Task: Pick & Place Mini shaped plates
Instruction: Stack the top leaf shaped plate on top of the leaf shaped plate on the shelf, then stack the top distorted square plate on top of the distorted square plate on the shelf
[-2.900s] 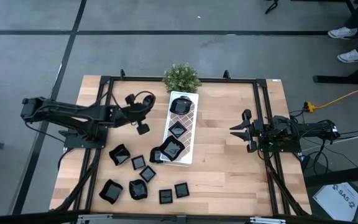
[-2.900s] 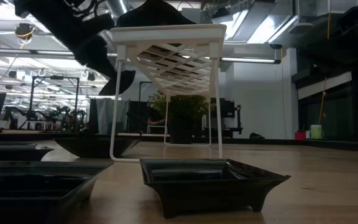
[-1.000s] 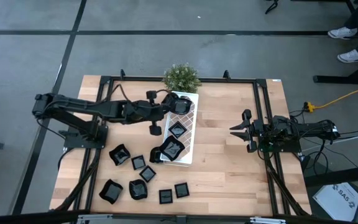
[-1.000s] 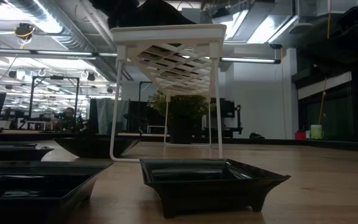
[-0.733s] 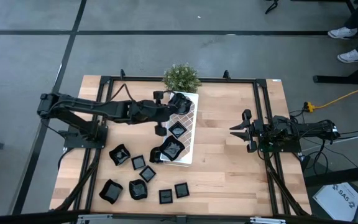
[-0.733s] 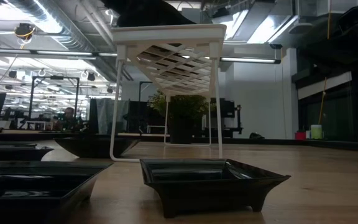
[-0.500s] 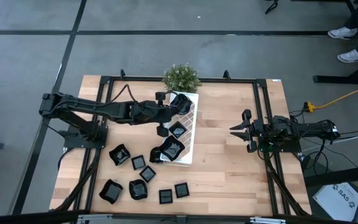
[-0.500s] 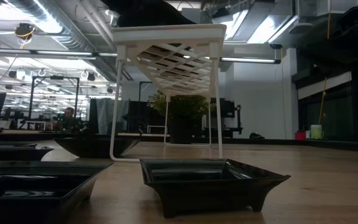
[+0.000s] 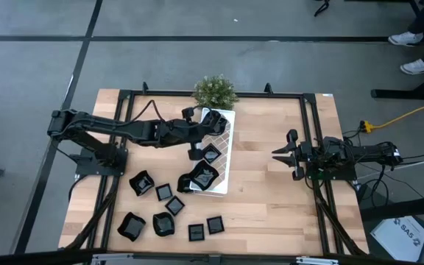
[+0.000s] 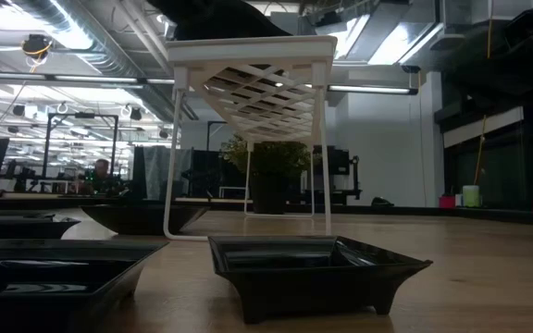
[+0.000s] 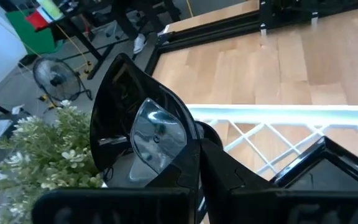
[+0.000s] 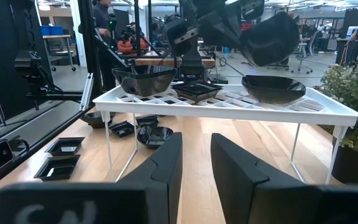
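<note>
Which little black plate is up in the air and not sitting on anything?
The plate held by the left hand: the rounded black dish pinched above the plant end of the white tray. All the others rest on the tray or the table.

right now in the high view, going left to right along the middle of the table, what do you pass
left arm's base → left gripper, shut on a small black plate → white tray → bare wood of the table → right gripper → right arm

The wooden table (image 9: 263,191) carries a white tray (image 9: 224,158), black plates (image 9: 164,213) and a potted plant (image 9: 214,91).
</note>
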